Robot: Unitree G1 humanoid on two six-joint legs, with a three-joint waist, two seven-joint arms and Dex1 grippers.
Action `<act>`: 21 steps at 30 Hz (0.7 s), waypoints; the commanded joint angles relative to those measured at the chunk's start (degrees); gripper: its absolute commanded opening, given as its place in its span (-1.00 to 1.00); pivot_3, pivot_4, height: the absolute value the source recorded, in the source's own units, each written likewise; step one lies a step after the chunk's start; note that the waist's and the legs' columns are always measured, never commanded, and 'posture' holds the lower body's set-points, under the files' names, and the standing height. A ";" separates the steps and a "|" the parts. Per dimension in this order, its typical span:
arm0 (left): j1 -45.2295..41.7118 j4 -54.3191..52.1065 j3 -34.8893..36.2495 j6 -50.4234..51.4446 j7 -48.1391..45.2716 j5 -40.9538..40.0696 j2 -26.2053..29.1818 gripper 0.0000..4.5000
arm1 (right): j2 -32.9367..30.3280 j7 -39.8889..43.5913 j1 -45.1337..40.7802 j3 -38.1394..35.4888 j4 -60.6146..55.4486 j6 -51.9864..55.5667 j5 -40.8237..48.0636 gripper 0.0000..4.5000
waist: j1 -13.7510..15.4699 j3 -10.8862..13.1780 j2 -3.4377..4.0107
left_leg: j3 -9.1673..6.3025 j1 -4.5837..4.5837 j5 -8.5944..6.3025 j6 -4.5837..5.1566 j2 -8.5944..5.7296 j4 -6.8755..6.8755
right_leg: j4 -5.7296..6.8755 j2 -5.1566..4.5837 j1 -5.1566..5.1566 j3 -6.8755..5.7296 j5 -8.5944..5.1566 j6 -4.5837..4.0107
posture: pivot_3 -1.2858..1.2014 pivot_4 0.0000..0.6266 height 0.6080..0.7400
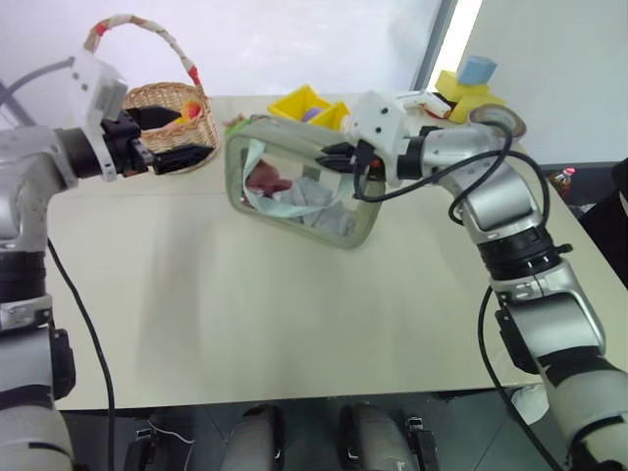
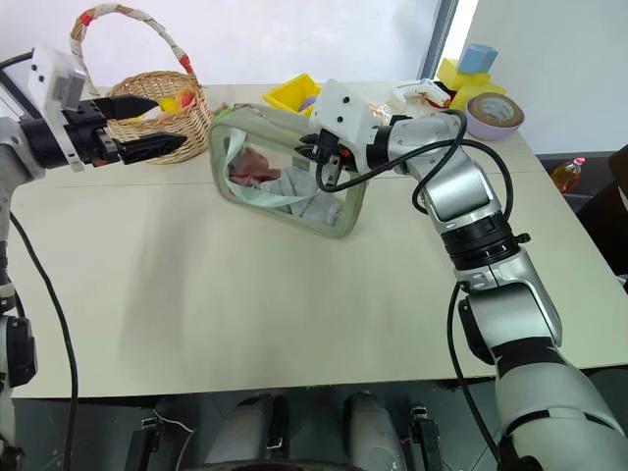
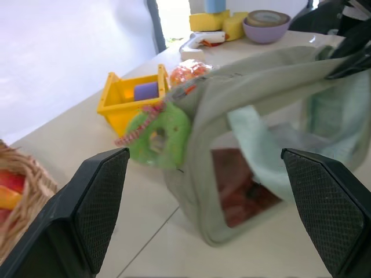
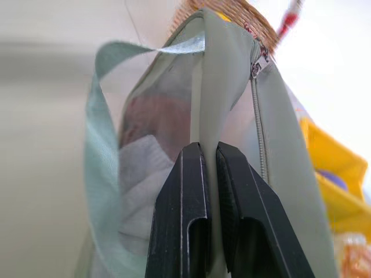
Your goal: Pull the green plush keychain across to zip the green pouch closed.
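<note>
Fig.: my R tool (image 4: 208,174) pinches green pouch (image 1: 294,191) edge, steadying it; L tool (image 3: 203,208) spread wide facing green plush keychain (image 3: 157,134) for the zip pull.

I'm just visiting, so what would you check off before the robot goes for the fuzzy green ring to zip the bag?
1. Right gripper pinching the pouch edge: ok, fingers shut on the fabric.
2. Left gripper open: ok, fingers wide apart.
3. Keychain free to grab: ok, it hangs at the pouch's end facing the left gripper.
4. Left gripper at the keychain: not ok, a gap remains.
5. Pouch steady: ok, held up on the table.
6. Zip slides freely: cannot tell.
</note>
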 commanded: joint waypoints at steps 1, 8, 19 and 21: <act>-0.73 -1.21 1.91 -0.74 -0.13 -0.63 1.18 1.00 | -0.68 3.38 2.60 -0.82 -5.34 -3.62 0.77 -0.90 | 0.15 0.00 0.00 | -0.01 0.00 0.00 0.00 0.00 0.00 | 0.00 0.00 0.00 0.00 0.00 0.00 | 0.03 -0.52 0.98; 0.42 -3.78 2.81 1.24 -0.15 -1.90 1.77 1.00 | 0.59 6.62 7.18 1.19 -9.85 -7.86 -0.47 -0.90 | 0.14 0.00 0.00 | -0.02 0.00 0.00 -0.01 0.01 0.03 | 0.02 -0.02 0.02 0.00 0.00 0.00 | 0.03 -0.52 0.98; 1.08 -3.70 2.05 0.78 0.22 -1.88 1.43 1.00 | 1.71 9.88 5.74 -0.64 -4.83 -17.73 -1.00 -0.90 | 0.07 0.00 0.00 | -0.02 0.01 0.00 -0.01 0.01 0.03 | 0.01 0.00 0.02 0.00 0.00 0.00 | 0.03 -0.52 0.98; 0.73 -3.25 1.78 0.56 0.21 -1.76 1.20 1.00 | 1.89 10.25 4.50 -1.21 -2.72 -18.74 -1.01 -0.90 | 0.06 0.00 0.00 | -0.01 0.02 0.01 -0.01 0.01 0.03 | 0.01 -0.01 0.02 0.00 0.00 0.00 | 0.03 -0.52 0.98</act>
